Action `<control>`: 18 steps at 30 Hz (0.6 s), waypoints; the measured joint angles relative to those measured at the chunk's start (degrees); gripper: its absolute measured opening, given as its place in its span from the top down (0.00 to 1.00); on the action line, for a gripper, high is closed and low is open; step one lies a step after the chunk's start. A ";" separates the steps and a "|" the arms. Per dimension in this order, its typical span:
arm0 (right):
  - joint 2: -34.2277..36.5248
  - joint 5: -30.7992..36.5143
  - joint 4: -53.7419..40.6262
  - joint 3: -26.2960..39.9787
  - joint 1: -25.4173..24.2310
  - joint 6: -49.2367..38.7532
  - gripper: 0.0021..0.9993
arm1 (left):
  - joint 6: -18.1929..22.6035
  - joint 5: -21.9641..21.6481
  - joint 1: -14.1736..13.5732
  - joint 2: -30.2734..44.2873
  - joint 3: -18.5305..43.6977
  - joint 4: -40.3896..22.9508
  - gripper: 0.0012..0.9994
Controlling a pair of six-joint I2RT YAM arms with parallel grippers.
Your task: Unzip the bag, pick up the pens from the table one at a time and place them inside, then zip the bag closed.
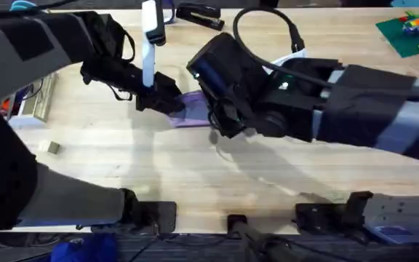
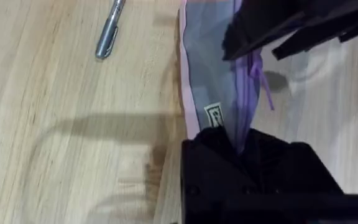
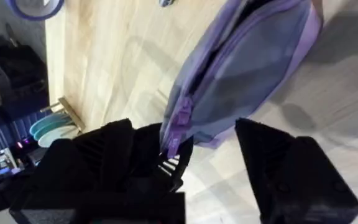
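Right arm, large and dark, crosses the overhead view from the lower right toward the table's middle; its tool (image 1: 220, 120) sits at the right end of the bag (image 1: 191, 109). Right wrist view: fingers spread, one black finger (image 3: 135, 155) against the bag's zipper end, the purple zipper pull (image 3: 178, 127) just beside it, the other finger (image 3: 278, 162) apart on the bag's far side.

Bag: lavender pouch, held up off the table (image 1: 158, 167) by the left tool, over the table's middle, between the two tools. Small label (image 2: 214, 116) on its grey-lilac side panel; purple zipper running lengthwise.

Left tool (image 1: 158, 94): at the bag's left end; left wrist view shows its fingers pressed together on the fabric by the zipper line.

Silver pen (image 2: 109, 31): on the bare table, near the bag, not touching it.

Black stapler (image 1: 200, 14): far edge of table, well apart.

Green building-brick plate (image 1: 409, 29): far right corner.

Small tan block (image 1: 49, 148): left side.
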 joint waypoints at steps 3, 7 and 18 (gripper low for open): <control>1.01 0.00 0.99 0.00 -0.09 0.19 0.02 | 0.00 0.01 0.00 0.00 0.00 0.00 0.96; 1.66 0.00 2.65 0.00 -0.25 0.28 0.09 | 0.00 0.01 0.00 0.00 0.00 0.00 0.96; 2.04 -0.04 2.47 0.00 -0.34 0.73 0.58 | 0.00 0.02 0.00 -0.01 0.00 0.11 0.96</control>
